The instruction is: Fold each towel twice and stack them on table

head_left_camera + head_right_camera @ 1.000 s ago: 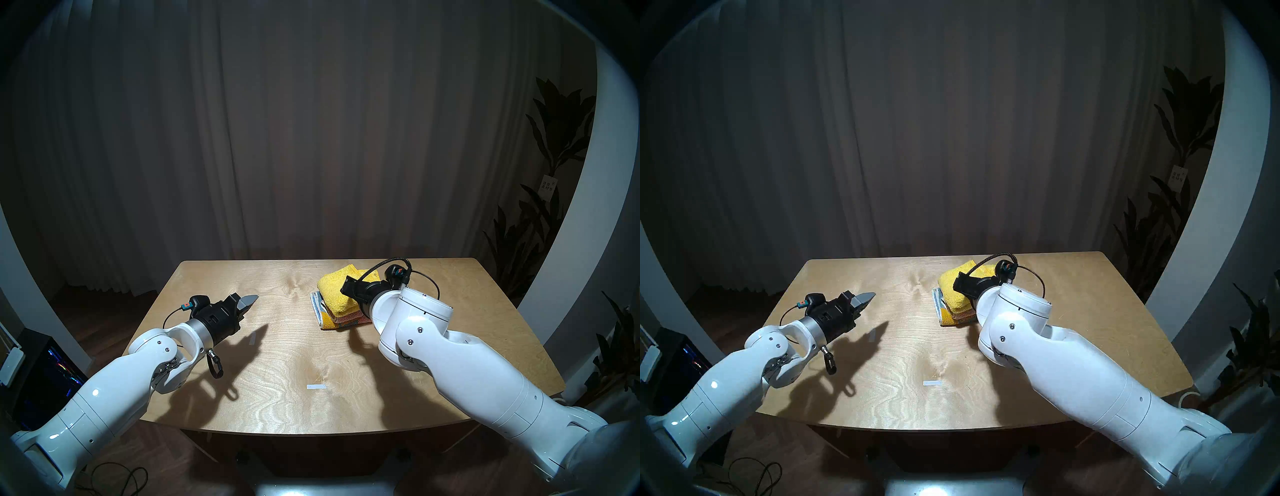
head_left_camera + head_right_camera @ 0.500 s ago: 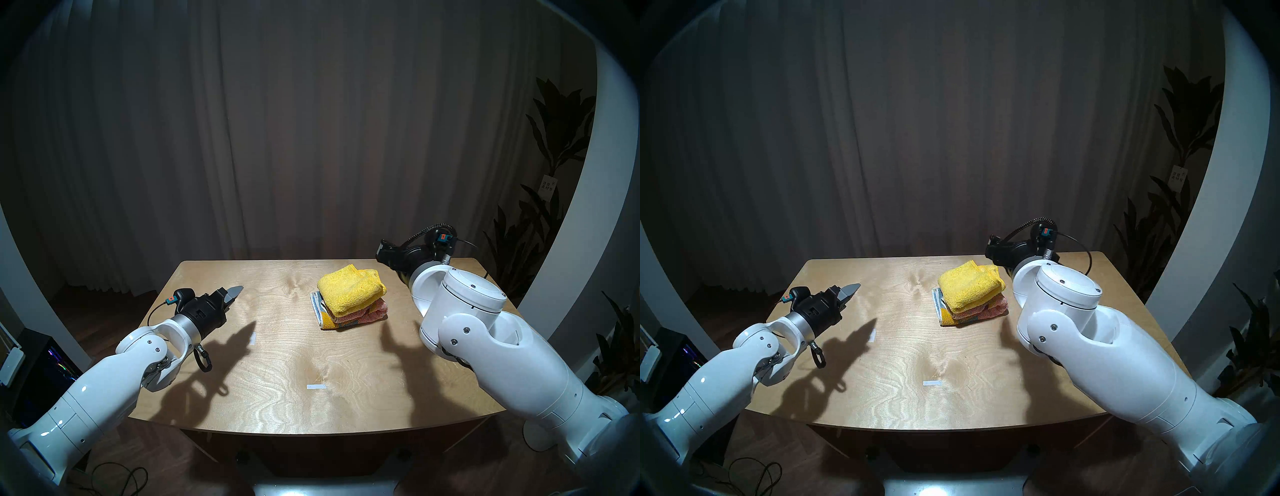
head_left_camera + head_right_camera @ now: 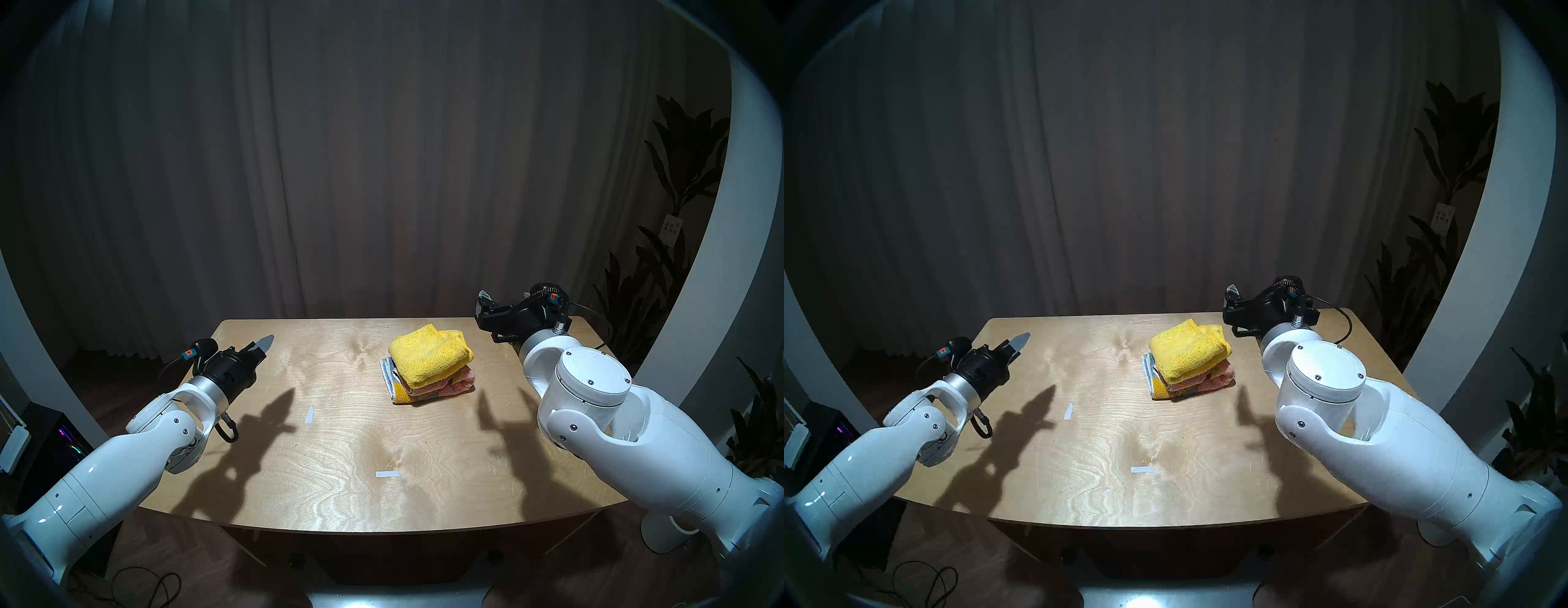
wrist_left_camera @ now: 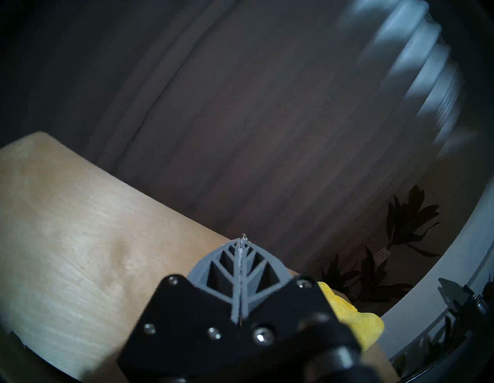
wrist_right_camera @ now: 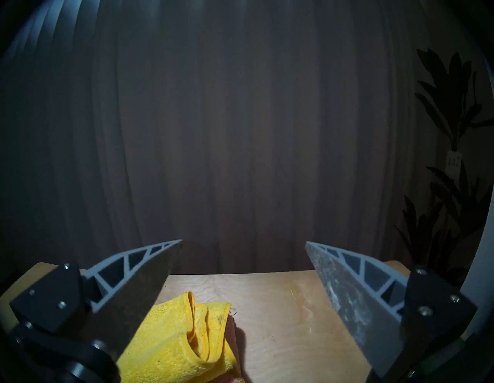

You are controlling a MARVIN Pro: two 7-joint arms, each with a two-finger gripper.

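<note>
A folded bright yellow towel (image 3: 428, 354) (image 3: 1187, 351) (image 5: 176, 339) lies on top of a folded pink towel (image 3: 441, 384) (image 3: 1202, 382) with a blue band, a little right of the middle of the plywood table (image 3: 339, 446) (image 3: 1102, 446). My left gripper (image 3: 266, 341) (image 3: 1022, 338) (image 4: 242, 240) hovers over the table's far left corner, shut with nothing in it. My right gripper (image 3: 483, 303) (image 3: 1231, 297) (image 5: 243, 242) hangs above the far right part of the table, behind and right of the stack, open and empty.
Two small white tape marks (image 3: 309, 415) (image 3: 387, 474) lie on the tabletop. Dark curtains hang behind the table. A leafy plant (image 3: 679, 237) stands at the right. Cables (image 3: 144, 584) lie on the floor at the lower left.
My right gripper has lifted off the yellow towel and drawn back to the right, leaving the stack uncovered. My left arm has pulled back to the left, still shut.
</note>
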